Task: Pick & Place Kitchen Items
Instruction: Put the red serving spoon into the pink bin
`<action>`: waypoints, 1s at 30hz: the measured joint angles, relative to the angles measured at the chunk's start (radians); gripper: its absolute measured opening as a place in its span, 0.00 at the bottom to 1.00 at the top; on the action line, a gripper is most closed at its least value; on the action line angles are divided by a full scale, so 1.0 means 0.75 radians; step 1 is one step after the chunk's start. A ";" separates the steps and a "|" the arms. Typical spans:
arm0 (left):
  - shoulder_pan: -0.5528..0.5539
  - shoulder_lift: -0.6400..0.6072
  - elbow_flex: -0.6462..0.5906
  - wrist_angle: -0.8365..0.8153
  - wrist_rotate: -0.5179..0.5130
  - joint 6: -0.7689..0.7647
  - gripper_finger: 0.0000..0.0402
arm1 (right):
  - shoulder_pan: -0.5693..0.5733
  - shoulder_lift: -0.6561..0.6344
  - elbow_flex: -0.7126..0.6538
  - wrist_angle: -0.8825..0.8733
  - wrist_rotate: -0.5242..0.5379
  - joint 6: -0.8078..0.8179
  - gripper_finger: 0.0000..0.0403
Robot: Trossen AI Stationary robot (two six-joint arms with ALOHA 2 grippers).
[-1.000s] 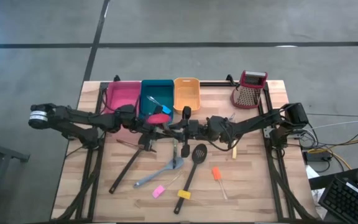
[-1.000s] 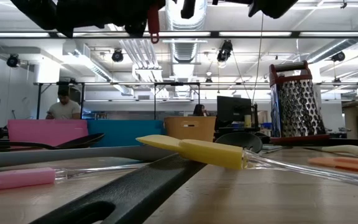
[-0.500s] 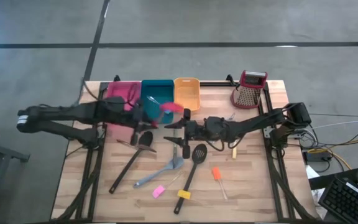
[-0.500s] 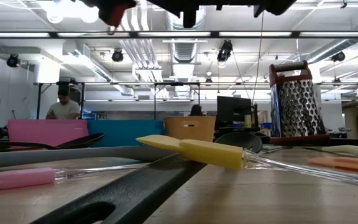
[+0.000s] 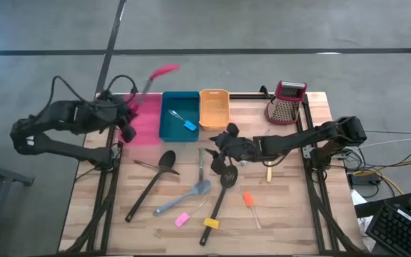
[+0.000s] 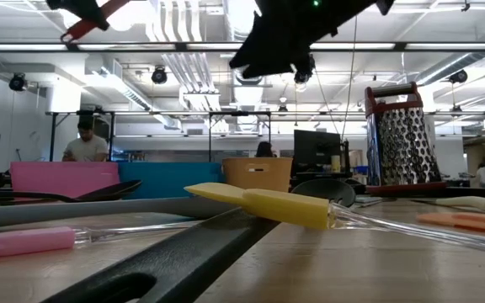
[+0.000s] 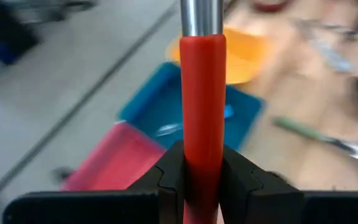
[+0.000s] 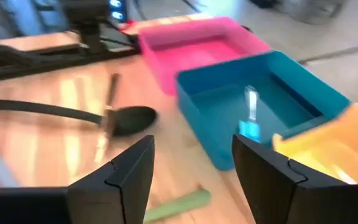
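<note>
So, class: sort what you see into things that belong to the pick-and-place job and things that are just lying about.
Job:
red spoon, held by left gripper
black ladle
slotted spoon
grey spatula
pink tool
yellow tool
orange tool
right gripper, open

Lying about:
grater

Three rectangular plastic bins: pink (image 5: 143, 114), teal (image 5: 179, 115), orange (image 5: 214, 106). Beside them, one red-topped metal box grater (image 5: 287, 103). Two long black utensils: ladle (image 5: 152, 183), slotted spoon (image 5: 220, 190).
</note>
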 joint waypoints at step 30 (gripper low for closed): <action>1.049 0.282 -0.276 -0.441 0.182 0.138 0.15 | -0.001 -0.004 -0.020 -0.070 0.041 0.011 0.48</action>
